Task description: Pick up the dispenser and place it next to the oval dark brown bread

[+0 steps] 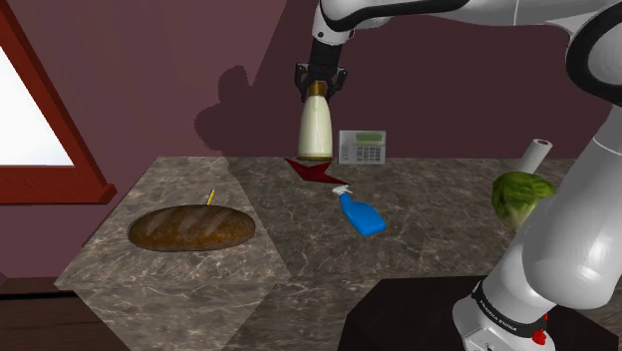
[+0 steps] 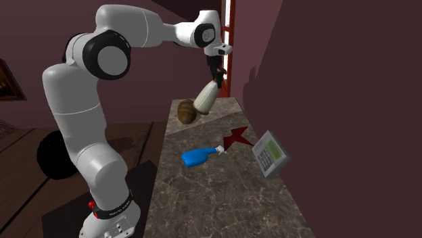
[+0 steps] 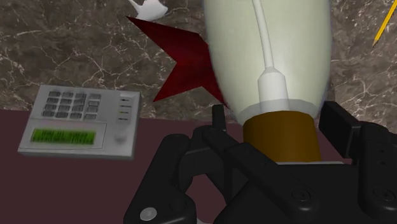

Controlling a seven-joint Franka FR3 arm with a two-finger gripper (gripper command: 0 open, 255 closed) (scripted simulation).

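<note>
Fingers of the black gripper [image 1: 317, 88] are clenched on the dispenser [image 1: 316, 130], and in the wrist view we see them pressed against either side of its neck. The dispenser hangs from them neck-up, lifted clear of the counter [image 1: 429, 239] and close to the back wall.

We take the dispenser for a pump bottle. It has a pale cream body, narrow at the shoulder and swelling to a rounded, fuller base, topped by an ochre-brown collar where the fingers grip. From the wrist view the body [image 3: 267, 57] looks faintly see-through, with a white tube running down its middle from a white fitting just under the collar. In the shoulder view it hangs nearly plumb. In the second exterior view its base swings a little away from the wall.

Below it, flat on the stone-patterned counter, lies a red star [image 1: 314, 171], and the dispenser's base sits over or just beside one of its points — we cannot tell which. The bread [image 1: 191, 228], an oval dark brown loaf, rests well apart toward the shoulder view's left, with a thin yellow stick [image 1: 210, 196] just behind it.

A blue spray bottle [image 1: 361, 212] lies on its side near the star. A grey keypad [image 1: 362, 148] leans against the wall. A green lettuce [image 1: 520, 196] and a white roll [image 1: 535, 155] stand at the shoulder view's right.
</note>
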